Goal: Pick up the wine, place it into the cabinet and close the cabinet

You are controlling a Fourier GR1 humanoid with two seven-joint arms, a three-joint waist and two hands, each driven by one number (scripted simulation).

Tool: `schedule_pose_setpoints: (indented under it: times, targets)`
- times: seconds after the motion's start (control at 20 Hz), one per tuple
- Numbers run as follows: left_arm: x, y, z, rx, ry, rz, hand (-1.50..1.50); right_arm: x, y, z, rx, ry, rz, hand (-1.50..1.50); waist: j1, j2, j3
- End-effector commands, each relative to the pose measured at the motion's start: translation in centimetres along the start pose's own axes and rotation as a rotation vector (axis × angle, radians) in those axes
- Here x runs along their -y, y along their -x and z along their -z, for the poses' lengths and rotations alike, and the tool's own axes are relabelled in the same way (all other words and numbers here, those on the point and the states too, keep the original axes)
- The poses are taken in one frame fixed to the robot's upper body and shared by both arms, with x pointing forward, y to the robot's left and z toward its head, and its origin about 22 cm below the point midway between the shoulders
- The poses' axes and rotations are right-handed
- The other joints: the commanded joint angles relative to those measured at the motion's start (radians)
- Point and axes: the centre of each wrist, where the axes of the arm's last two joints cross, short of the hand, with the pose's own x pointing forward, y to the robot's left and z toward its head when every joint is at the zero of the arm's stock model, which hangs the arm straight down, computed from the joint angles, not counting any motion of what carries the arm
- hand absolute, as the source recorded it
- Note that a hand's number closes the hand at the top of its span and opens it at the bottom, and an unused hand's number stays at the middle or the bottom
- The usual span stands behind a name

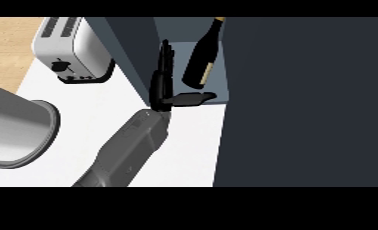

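Wine bottle (204, 54): inside the cabinet (136, 54), just right of the fingers, not held.
Left robot hand (161, 81): released, fingers straight, thumb out below the bottle's base.
Done: picking and placing, apparently.
Left: closing the cabinet door (295, 99), open further right.

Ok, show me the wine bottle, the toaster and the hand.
wine bottle (199, 58), head view, on its dark body above the label.
toaster (77, 49), head view, on its white casing.
left hand (161, 88), head view, on the palm below the straight fingers.
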Motion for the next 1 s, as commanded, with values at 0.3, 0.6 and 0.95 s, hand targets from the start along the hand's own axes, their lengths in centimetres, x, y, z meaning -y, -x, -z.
schedule_pose_setpoints:
  times: [0.3, 0.6, 0.95]
  targets:
    - [2.4, -1.9, -7.6, 0.027, 0.045, -0.02, -1.5, -0.4, -1.7, -2.3, 0.016, 0.029, -0.013, -1.5, 0.034, -0.002, 0.0]
    - [2.4, -5.5, -11.0, 0.046, 0.021, -0.083, -1.5, 0.2, -1.8, -2.7, 0.009, 0.015, -0.016, -1.5, 0.036, -0.002, 0.0]
    - [1.4, -9.0, -14.0, 0.051, -0.028, -0.048, -1.5, 0.7, -1.8, -1.7, 0.014, 0.024, -0.015, -1.5, 0.036, -0.001, 0.0]
